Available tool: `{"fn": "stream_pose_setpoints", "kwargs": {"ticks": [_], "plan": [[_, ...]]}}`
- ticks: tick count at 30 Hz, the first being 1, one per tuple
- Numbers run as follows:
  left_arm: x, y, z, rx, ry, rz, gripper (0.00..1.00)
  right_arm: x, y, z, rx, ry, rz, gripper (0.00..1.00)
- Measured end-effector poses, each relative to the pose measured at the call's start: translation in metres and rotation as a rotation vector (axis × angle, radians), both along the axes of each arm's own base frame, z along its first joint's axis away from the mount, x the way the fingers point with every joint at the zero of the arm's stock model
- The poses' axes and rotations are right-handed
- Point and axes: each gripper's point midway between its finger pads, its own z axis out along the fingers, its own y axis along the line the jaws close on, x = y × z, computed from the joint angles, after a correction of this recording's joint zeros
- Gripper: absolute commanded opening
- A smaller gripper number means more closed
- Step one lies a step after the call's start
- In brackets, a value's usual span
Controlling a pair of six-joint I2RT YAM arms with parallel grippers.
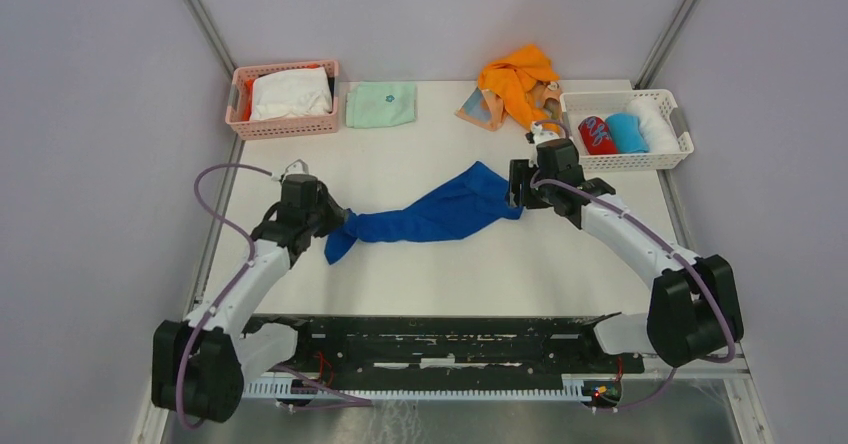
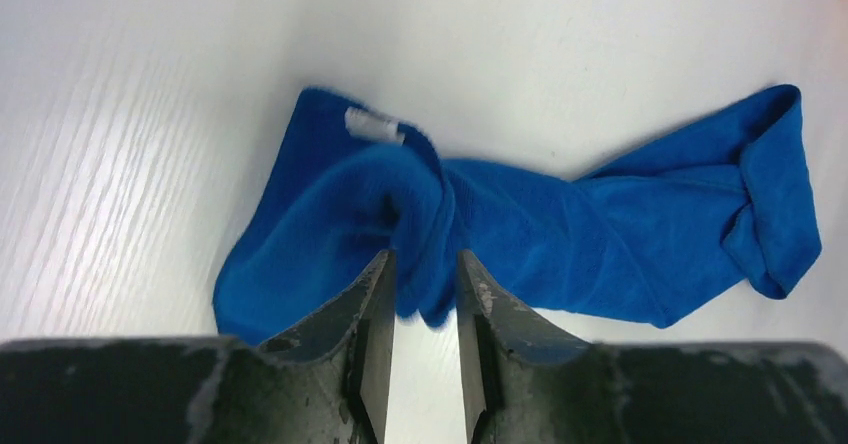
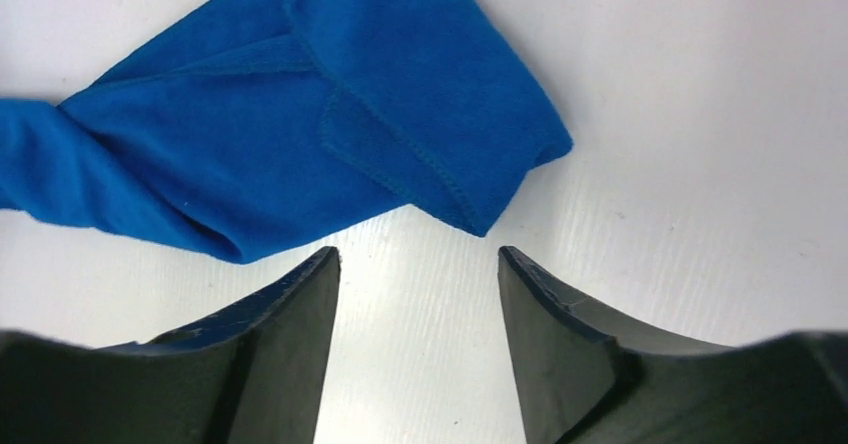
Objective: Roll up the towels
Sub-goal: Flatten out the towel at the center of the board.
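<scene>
The left jaws are opening, empty, above a bunched fold of the blue towel (image 2: 560,224) near its left end, not a clean edge. The right jaws stand apart and empty, just short of the towel's doubled-over right corner.

The towel lies on the counter (image 1: 440,284) in the middle of the top view, strung between the two arms and twisted like a rope at its waist.

The main risk, as I judge it, is that a pull from a left grip tightens that twist instead of flattening the cloth, and any roll started this way comes out lumpy. The right jaws could also catch only the top flap of the corner, or scrape the counter and miss.

The orange towel (image 1: 515,76), heaped at the upper right, sits well apart.
</scene>
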Motion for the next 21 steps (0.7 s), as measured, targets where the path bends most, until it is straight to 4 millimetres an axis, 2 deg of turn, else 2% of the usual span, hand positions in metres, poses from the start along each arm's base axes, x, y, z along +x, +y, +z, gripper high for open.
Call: {"fn": "stream_pose_setpoints", "kwargs": {"ticks": [2,5,8,12,16,21], "plan": [[-0.013,0.006,0.000,-0.003,-0.022,0.034,0.44,-0.002,0.006,0.002,-0.003,-0.011,0.038,0.69],[-0.035,0.018,-0.012,0.017,0.005,0.084,0.47,-0.006,0.022,0.003,0.001,-0.010,0.103,0.69],[-0.043,0.026,-0.012,0.044,0.026,0.106,0.54,-0.002,0.031,-0.004,-0.014,0.005,0.137,0.65],[-0.033,0.023,0.006,0.044,0.001,0.094,0.59,0.009,0.037,-0.020,-0.054,0.042,0.175,0.59],[-0.014,0.014,0.023,0.039,-0.018,0.045,0.64,0.020,0.052,-0.033,-0.107,0.054,0.227,0.59],[0.000,-0.003,0.019,0.050,0.021,-0.041,0.66,0.045,0.075,-0.041,-0.212,0.026,0.288,0.59]]}}
